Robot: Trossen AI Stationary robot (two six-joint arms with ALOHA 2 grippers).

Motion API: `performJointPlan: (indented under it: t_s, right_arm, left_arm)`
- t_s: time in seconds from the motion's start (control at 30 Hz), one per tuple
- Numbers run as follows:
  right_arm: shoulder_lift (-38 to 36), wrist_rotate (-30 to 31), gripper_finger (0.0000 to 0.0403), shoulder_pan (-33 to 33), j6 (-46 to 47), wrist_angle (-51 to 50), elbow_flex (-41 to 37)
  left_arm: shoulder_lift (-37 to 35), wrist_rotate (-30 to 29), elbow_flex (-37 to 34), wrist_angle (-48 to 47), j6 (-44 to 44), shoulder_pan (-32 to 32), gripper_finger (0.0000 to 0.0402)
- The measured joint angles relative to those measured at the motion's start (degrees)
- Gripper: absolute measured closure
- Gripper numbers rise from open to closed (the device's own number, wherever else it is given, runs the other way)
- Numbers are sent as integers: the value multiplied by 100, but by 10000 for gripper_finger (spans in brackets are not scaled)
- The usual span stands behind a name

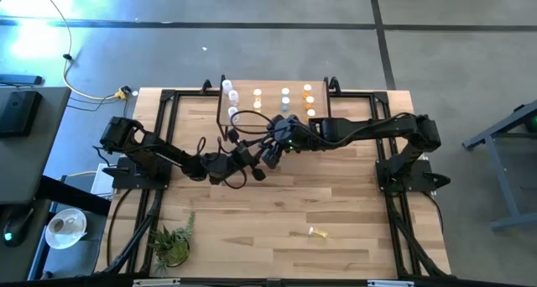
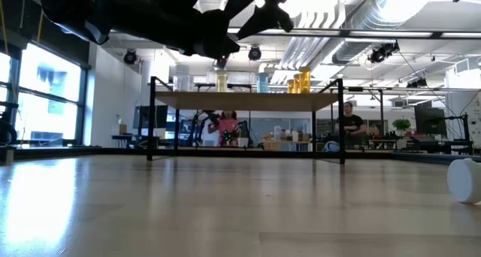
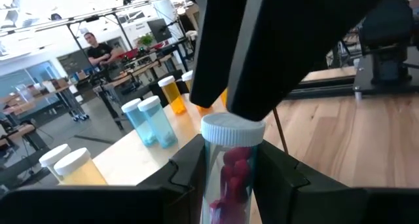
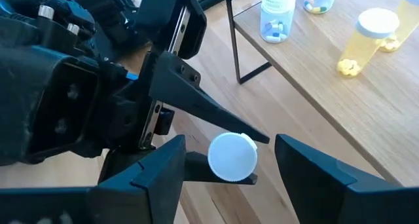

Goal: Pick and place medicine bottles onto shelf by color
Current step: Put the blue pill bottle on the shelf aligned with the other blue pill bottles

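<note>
My left gripper (image 3: 230, 175) is shut on a clear medicine bottle (image 3: 232, 178) with red pills and a white cap (image 3: 232, 129), held in the air near the shelf's front edge. My right gripper (image 4: 229, 168) comes slanting down from above, open. Its two fingers (image 4: 160, 171) stand on either side of the cap (image 4: 232, 157) with gaps between. The shelf (image 1: 252, 104) stands at the table's far middle. White, yellow, blue and orange bottles (image 1: 285, 94) stand upright on it. My left gripper pinches the bottle's body (image 3: 229, 185) below the cap between its two fingers (image 3: 190, 175). The fingers reach in about level. The bottle stands upright, cap up, lifted clear of the table.
One pale yellow bottle (image 1: 319, 232) lies on its side on the table toward the near right, also in the low view (image 2: 464, 180). A small potted plant (image 1: 172, 245) stands at the near left corner. People are in the room beyond the table.
</note>
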Motion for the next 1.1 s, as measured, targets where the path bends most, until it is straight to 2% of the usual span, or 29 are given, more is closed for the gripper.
performJointPlan:
  t_s: [0.53, 0.7, 0.83, 1.1]
  right_arm:
    - [2, 0, 174, 0, -57, -52, 0]
    - [2, 2, 176, 0, -37, -115, 0]
    - [2, 0, 197, 0, -43, -115, 0]
    - [9, 4, 264, 0, -42, -140, -2]
  left_arm:
    - [0, 238, 114, 267, 21, -2, 310]
    - [0, 272, 266, 218, 335, -2, 310]
    - [0, 273, 287, 169, 334, -4, 310]
    - [0, 125, 295, 13, 323, -4, 309]
